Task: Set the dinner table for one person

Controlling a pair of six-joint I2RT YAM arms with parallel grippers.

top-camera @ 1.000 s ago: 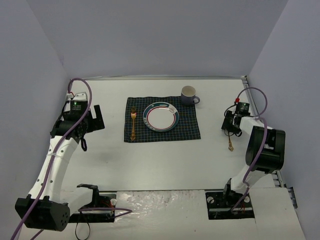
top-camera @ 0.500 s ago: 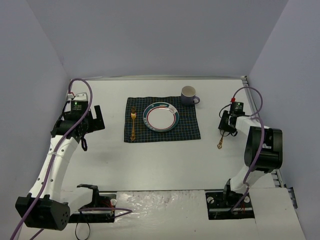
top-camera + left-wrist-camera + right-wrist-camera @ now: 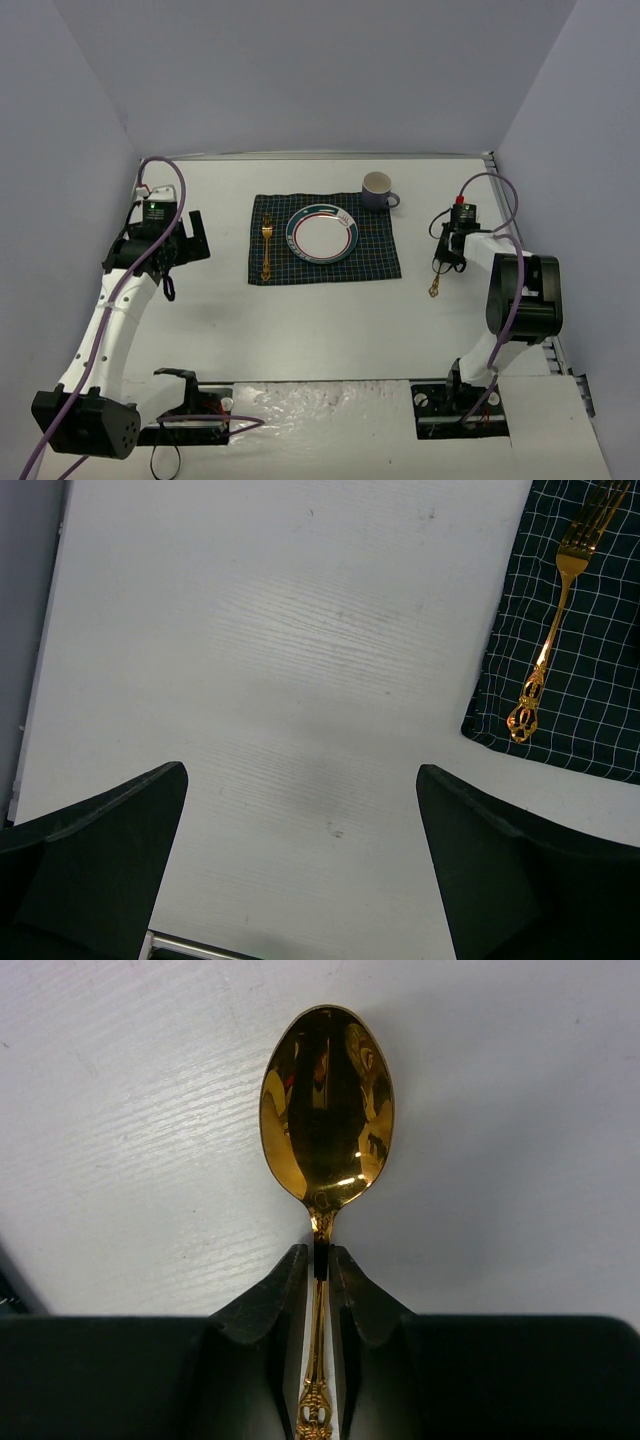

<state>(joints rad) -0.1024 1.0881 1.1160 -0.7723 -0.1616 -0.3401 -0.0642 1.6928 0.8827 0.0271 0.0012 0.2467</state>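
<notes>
On the white dinner table, a dark checked cloth carries a plate and, left of it, a gold fork. A mug stands at the cloth's far right corner. To the right of the cloth, my right gripper is shut on a gold spoon. Its fingers pinch the neck just below the bowl, and the ornate handle trails toward the near side. My left gripper stands wide open over bare table, left of the fork, holding nothing.
The table's left edge runs close beside the left gripper. Purple walls enclose the table on three sides. The arm bases and their mounting plates line the near edge.
The right gripper has closed on the spoon's neck and moved left with it, toward the cloth. The left arm has not moved.
</notes>
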